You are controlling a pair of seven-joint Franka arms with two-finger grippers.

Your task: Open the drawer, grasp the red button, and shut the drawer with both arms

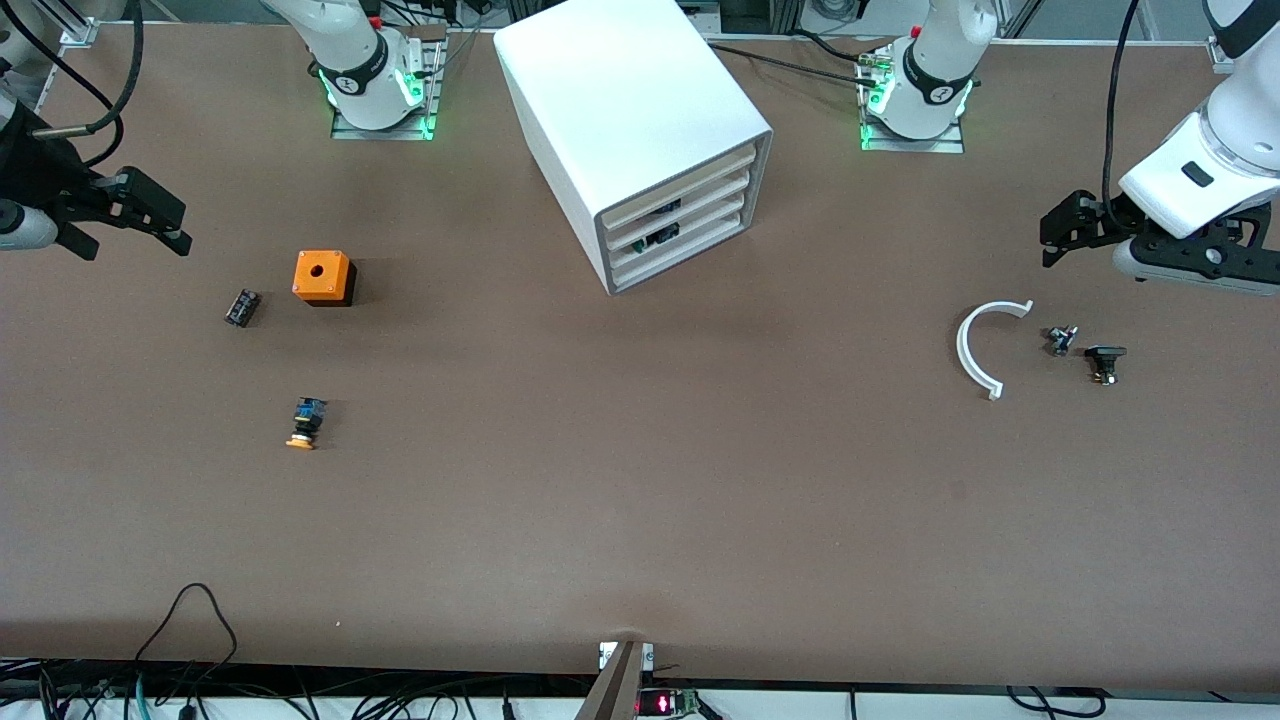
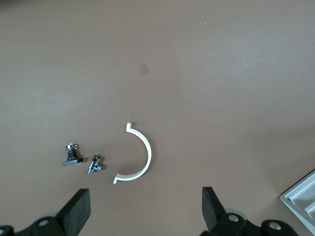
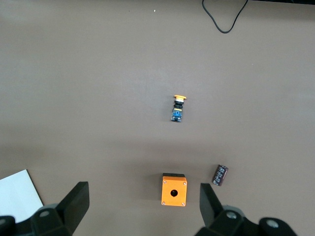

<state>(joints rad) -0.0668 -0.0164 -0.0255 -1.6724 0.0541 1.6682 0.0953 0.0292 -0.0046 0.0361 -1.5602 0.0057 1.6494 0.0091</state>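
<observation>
From the front you see the white cabinet (image 1: 640,130) with its three drawers facing the camera; the middle drawer (image 1: 680,222) is pushed in, level with the other two. Dark parts show in the slots above the middle and bottom drawers, but you cannot tell whether the red-capped button is among them.

Your left wrist view catches only a corner of the cabinet (image 2: 300,196); your right wrist view shows a white corner (image 3: 19,194) too.

The left gripper (image 1: 1075,228) hangs over the left arm's end of the table, jaws wide and empty, fingers (image 2: 78,209) well apart. Under it lie one white curved strip (image 2: 138,155) and two small dark fittings (image 2: 73,156) (image 2: 95,164).

The right gripper (image 1: 140,215) hangs over the right arm's end, jaws wide, empty. There you count one orange cube (image 3: 174,189) with a hole, one small dark cylinder (image 3: 220,175), and one orange-capped button (image 3: 178,108) nearest the front camera.
</observation>
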